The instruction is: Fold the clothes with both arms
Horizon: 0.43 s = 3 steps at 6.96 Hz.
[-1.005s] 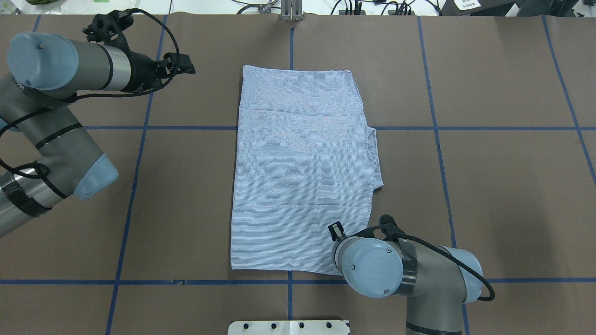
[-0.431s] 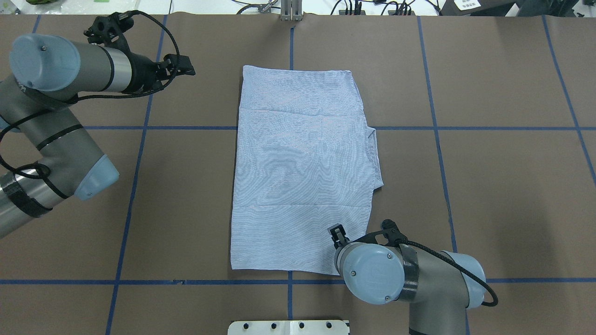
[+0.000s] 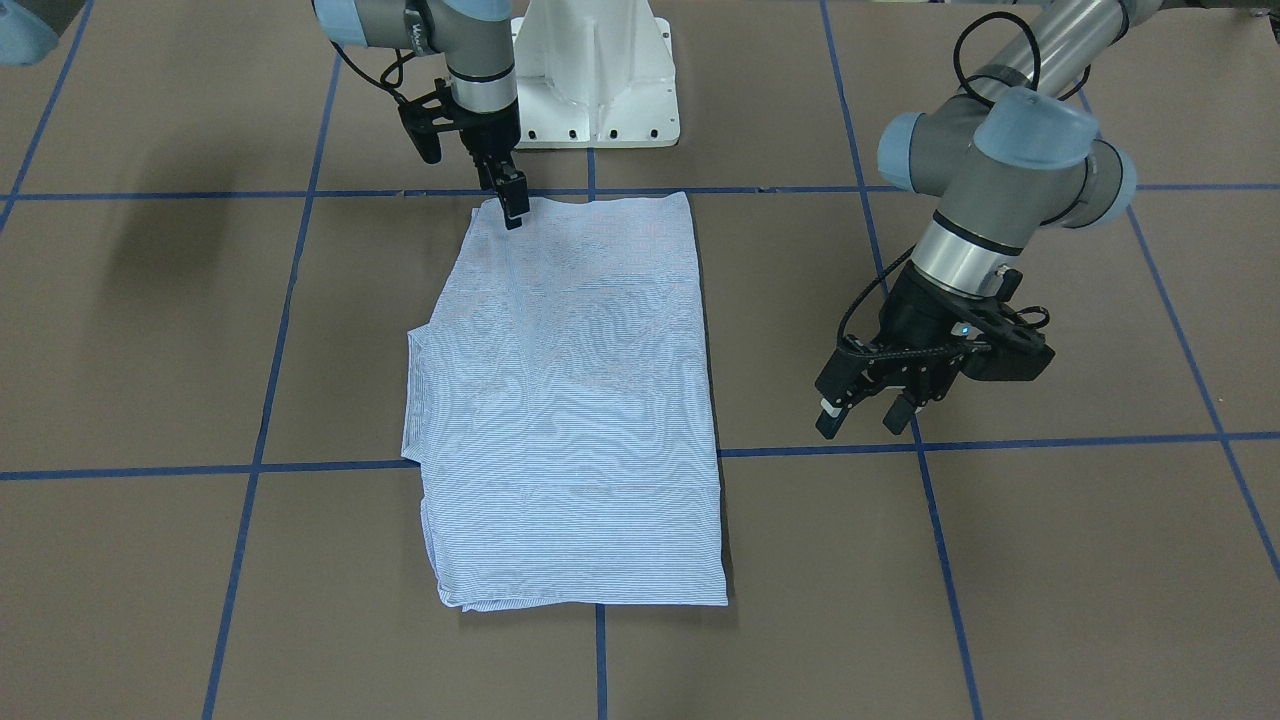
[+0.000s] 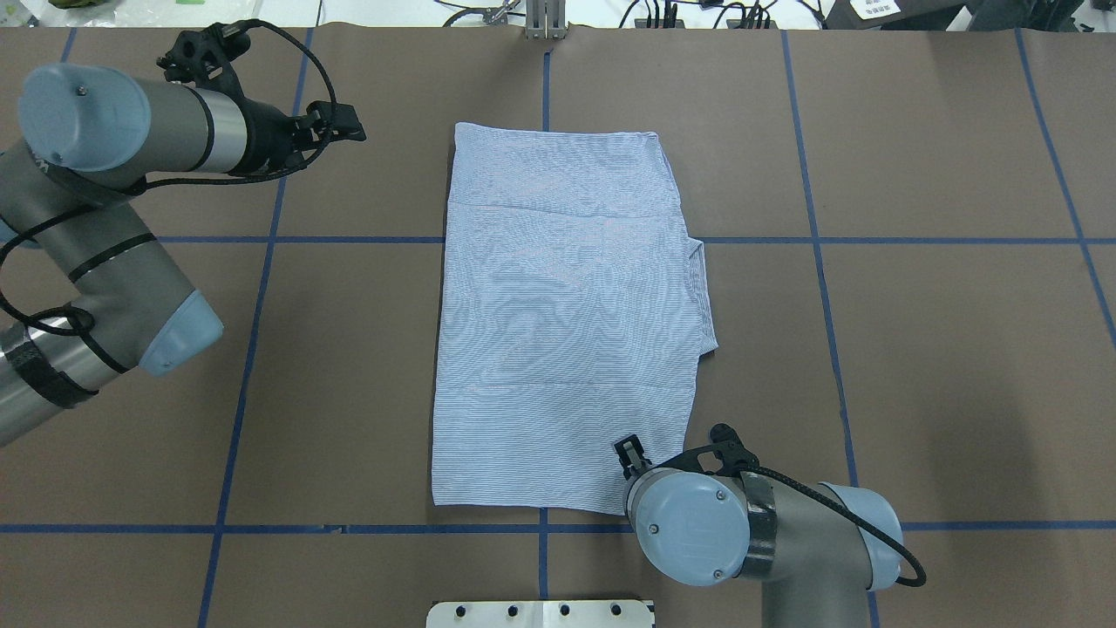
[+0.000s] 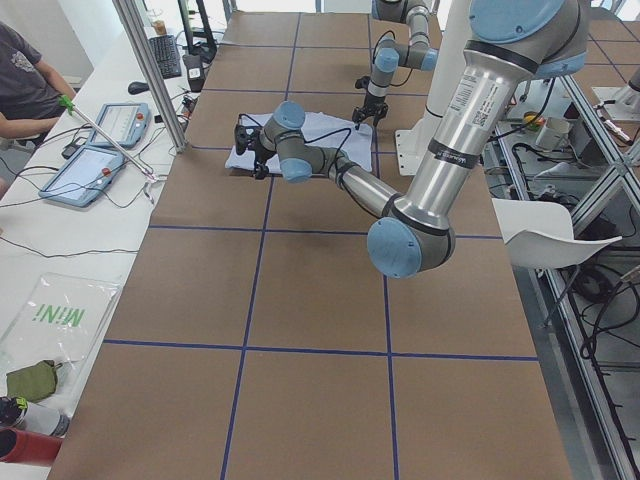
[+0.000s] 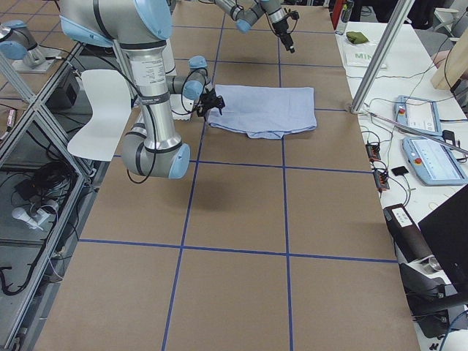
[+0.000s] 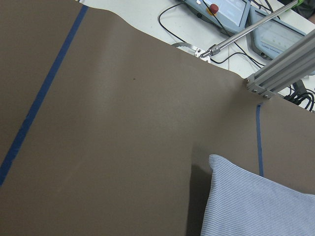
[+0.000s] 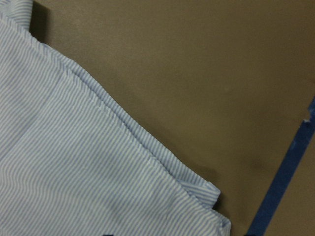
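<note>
The clothes are one light blue striped shirt [image 4: 567, 323] folded into a flat rectangle mid-table, also seen from the front [image 3: 570, 400]. A sleeve end sticks out on its right side. My right gripper [image 3: 512, 208] points down over the shirt's near right corner [image 8: 197, 184], and its fingers look open with no cloth raised between them. From overhead the right gripper [image 4: 629, 452] shows just beyond its wrist. My left gripper [image 3: 862, 415] hangs open and empty above bare table, left of the shirt's far left corner [image 7: 216, 164].
The white mounting base [image 3: 595, 80] stands at the near table edge behind the shirt. Blue tape lines grid the brown table [image 4: 915, 366]. An aluminium post [image 4: 545, 22] rises at the far edge. Control tablets [image 6: 424, 139] and a seated person [image 5: 25, 80] are beyond it.
My right wrist has drifted a little toward the robot's base, its gripper now closer to the shirt's near edge. The left arm and the shirt look unchanged.
</note>
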### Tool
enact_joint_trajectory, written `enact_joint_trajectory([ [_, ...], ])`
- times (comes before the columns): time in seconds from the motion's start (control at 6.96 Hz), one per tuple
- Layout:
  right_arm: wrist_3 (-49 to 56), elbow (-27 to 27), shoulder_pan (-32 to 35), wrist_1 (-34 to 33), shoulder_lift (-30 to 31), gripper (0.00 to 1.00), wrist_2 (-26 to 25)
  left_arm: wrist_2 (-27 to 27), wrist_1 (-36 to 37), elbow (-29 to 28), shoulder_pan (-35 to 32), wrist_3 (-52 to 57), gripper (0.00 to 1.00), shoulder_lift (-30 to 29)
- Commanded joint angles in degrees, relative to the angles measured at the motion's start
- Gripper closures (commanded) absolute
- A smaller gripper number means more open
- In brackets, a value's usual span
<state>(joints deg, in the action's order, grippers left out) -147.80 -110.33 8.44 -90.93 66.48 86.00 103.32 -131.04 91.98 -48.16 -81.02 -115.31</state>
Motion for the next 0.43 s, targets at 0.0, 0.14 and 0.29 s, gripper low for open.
enact_joint_trajectory([
  [0.0,0.23,0.29,0.26,0.05,0.05,0.15,-0.05,-0.05,0.00,0.12,0.00,-0.01,0.00,0.00],
  [0.14,0.49,0.47,0.52,-0.04,-0.03,0.17,-0.05,0.04,0.00,0.13,0.00,-0.01,0.00,0.00],
  [0.29,0.58,0.82,0.52,-0.04,-0.03,0.17,-0.05,0.04,0.00,0.21,0.00,-0.01,0.00,0.00],
])
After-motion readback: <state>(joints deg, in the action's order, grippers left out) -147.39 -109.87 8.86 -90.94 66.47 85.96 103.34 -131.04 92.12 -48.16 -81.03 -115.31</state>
